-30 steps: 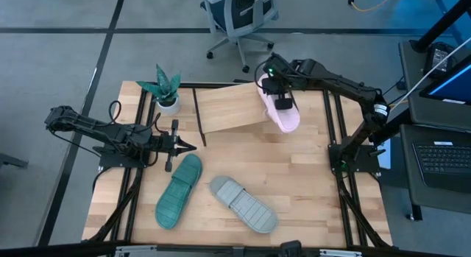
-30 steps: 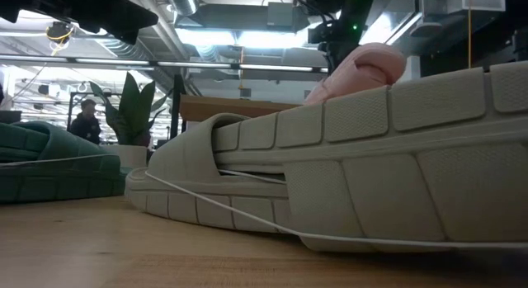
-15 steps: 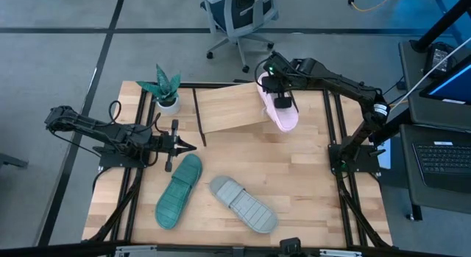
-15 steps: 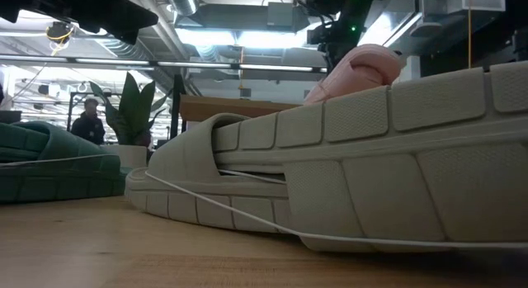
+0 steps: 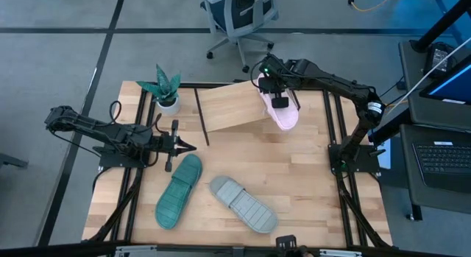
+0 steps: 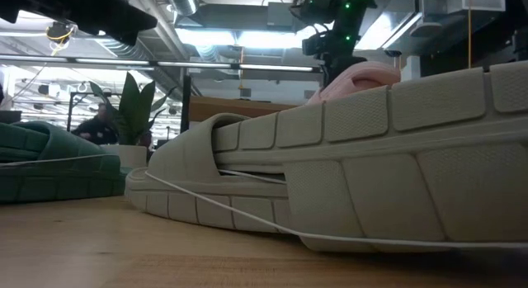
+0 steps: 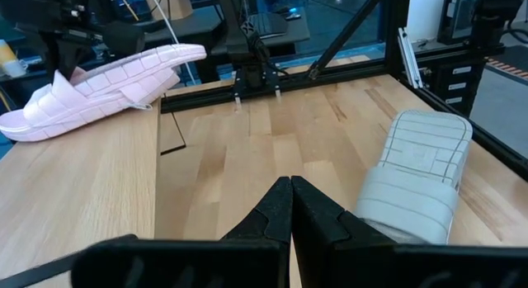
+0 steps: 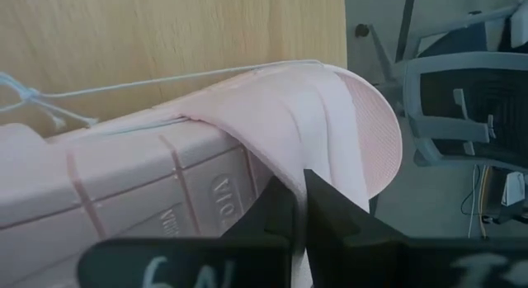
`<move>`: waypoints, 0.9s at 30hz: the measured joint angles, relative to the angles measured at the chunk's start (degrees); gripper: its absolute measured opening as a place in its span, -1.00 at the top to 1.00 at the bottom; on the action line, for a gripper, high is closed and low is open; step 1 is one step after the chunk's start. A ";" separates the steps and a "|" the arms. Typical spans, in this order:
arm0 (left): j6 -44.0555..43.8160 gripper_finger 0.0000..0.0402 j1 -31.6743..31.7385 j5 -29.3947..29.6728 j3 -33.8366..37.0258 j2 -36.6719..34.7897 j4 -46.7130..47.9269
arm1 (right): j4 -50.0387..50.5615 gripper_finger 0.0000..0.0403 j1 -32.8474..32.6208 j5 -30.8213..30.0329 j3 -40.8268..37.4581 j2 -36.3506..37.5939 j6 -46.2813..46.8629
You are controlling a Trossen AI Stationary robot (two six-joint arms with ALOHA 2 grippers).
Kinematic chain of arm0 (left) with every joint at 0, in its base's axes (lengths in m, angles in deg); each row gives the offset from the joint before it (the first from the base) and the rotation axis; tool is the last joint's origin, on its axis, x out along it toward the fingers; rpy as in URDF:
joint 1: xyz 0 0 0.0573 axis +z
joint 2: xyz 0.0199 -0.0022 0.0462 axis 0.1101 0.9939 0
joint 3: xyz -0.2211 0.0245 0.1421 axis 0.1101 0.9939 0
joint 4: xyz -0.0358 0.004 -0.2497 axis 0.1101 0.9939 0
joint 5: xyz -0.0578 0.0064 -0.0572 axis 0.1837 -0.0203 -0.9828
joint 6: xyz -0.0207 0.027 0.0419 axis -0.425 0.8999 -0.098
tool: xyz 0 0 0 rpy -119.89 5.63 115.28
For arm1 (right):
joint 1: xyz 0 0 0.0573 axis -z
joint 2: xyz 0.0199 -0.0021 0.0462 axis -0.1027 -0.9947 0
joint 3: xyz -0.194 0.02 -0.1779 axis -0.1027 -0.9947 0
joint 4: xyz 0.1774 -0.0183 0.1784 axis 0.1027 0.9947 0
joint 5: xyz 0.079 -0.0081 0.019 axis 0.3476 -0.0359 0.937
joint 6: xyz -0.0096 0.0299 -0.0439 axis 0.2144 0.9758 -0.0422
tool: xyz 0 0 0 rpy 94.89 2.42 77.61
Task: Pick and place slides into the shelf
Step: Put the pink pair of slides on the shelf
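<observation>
Your right hand (image 5: pixel 280 101) is over the right end of the shelf (image 5: pixel 229 107), gripping the pink slide (image 5: pixel 285 114) with its fingers pinched together on the sandal. That slide lies partly on the slanted board and partly past its right edge, over the counter (image 5: pixel 309 169); from the left wrist camera you see it tilted, one end resting on the board and the other raised (image 7: pixel 107 73). A thin white string runs along the pink slide's sole in the right wrist view (image 8: pixel 157 123). Your left hand (image 5: pixel 185 146) waits at the left side of the counter, its fingers closed together and empty, pointing toward the middle. The teal slide (image 5: pixel 178 191) lies just below that hand, right side up, and the grey slide (image 5: pixel 244 205) lies beside it to the right, near the counter's front edge, not touching it. Both are well apart from the shelf. A small potted plant (image 5: pixel 165 88) stands at the shelf's left end.
</observation>
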 joint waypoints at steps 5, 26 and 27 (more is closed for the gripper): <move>0.01 1.00 0.02 0.00 0.00 0.01 0.24 | 0.04 0.94 0.00 0.09 0.00 -0.02 0.02; -0.01 1.00 0.01 0.00 0.00 -0.02 0.47 | -0.61 0.60 -0.80 1.72 0.00 -0.11 6.10; -0.01 1.00 0.00 0.00 0.00 -0.02 0.48 | -0.66 0.60 -1.06 1.88 0.00 -0.11 6.10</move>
